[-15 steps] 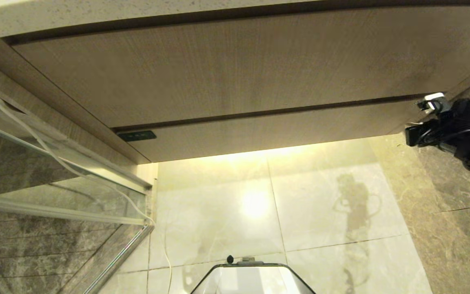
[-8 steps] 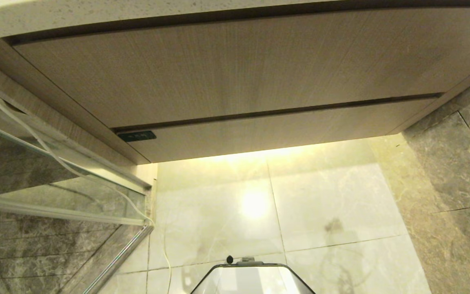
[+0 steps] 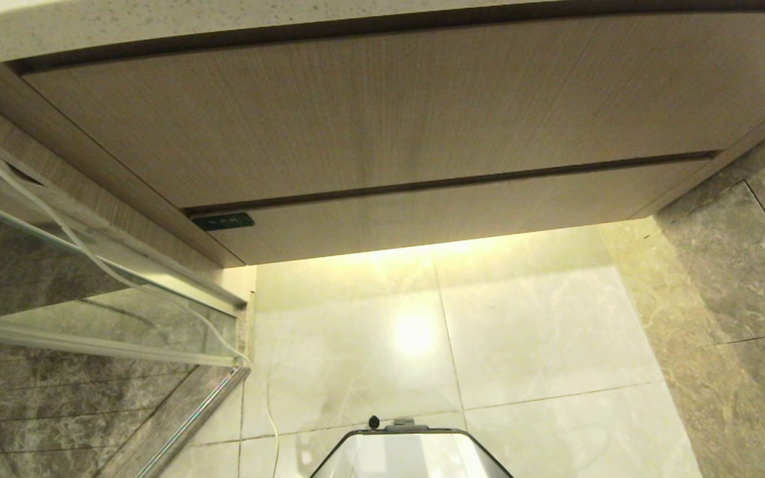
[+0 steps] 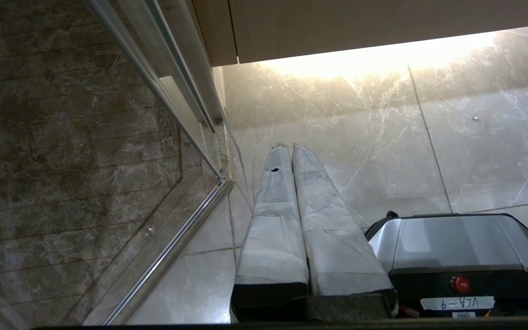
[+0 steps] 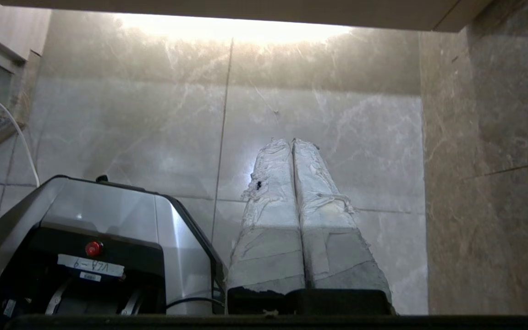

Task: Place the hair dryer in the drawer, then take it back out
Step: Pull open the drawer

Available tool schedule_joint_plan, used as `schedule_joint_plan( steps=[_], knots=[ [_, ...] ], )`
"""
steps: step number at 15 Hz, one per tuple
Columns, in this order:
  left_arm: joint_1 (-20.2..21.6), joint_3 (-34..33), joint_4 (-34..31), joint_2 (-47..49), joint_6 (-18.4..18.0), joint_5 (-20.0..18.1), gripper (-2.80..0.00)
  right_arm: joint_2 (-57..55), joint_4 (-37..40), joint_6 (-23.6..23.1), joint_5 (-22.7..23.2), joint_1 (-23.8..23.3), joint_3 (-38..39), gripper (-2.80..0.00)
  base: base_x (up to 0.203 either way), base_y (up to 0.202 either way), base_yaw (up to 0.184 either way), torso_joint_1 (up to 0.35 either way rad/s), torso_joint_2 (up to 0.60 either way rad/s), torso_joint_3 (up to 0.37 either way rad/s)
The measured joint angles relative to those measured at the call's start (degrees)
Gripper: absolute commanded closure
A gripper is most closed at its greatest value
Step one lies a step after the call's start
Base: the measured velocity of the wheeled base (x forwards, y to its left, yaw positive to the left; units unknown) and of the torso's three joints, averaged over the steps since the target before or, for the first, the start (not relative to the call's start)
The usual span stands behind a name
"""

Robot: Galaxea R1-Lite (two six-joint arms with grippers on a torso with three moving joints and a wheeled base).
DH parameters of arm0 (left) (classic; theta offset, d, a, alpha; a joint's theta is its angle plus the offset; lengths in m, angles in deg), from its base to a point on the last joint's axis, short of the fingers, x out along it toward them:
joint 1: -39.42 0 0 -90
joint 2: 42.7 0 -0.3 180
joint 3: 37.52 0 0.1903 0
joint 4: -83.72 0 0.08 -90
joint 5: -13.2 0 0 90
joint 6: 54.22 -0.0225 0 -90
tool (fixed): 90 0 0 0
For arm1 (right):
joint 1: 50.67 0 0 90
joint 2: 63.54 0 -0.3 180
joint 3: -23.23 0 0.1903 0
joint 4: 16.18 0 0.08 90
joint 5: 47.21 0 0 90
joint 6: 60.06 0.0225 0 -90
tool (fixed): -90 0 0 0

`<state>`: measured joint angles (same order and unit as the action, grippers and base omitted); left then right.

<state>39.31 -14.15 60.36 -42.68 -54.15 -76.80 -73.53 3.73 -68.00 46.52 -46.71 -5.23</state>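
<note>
The drawer [image 3: 462, 209] is the low, wide wood-grain front with a small dark label [image 3: 223, 220] at its left end; it sits flush and closed under the taller plain panel [image 3: 389, 113]. The hair dryer is out of view. Neither arm shows in the head view. My left gripper [image 4: 287, 145] hangs shut and empty, its taped fingers [image 4: 273, 220] pressed together over the pale floor tiles beside the glass door. My right gripper [image 5: 292, 141] is also shut and empty, pointing down at the floor next to my base.
A glass shower door [image 3: 90, 318] with a metal frame stands at the left, and a white cable [image 3: 157, 292] trails down it. Dark marble wall [image 3: 741, 279] closes the right side. My base [image 3: 409, 451] sits low in front, the stone countertop edge [image 3: 157, 26] above.
My right arm, at the head view's right edge by the drawer's end a second ago, has dropped out of that view. Its shadow on the floor tiles is gone.
</note>
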Motion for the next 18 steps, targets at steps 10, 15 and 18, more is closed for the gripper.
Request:
schedule_joint_plan(
  steps=[10,15,18],
  knots=[
    [0.01,0.0,0.0,0.0,0.0,-0.07,0.0,10.13,-2.9,4.17,-2.11,4.27,5.02,0.0,0.0,0.0,0.0,0.0,0.0,0.0],
    [0.01,0.0,0.0,0.0,0.02,-0.02,0.0,10.27,-2.9,4.19,-2.11,4.27,5.09,0.0,0.0,0.0,0.0,0.0,0.0,0.0],
    [0.01,0.0,0.0,0.0,0.0,-0.02,0.0,10.28,-2.9,4.19,-2.06,4.27,5.09,0.0,0.0,0.0,0.0,0.0,0.0,0.0]
  ],
)
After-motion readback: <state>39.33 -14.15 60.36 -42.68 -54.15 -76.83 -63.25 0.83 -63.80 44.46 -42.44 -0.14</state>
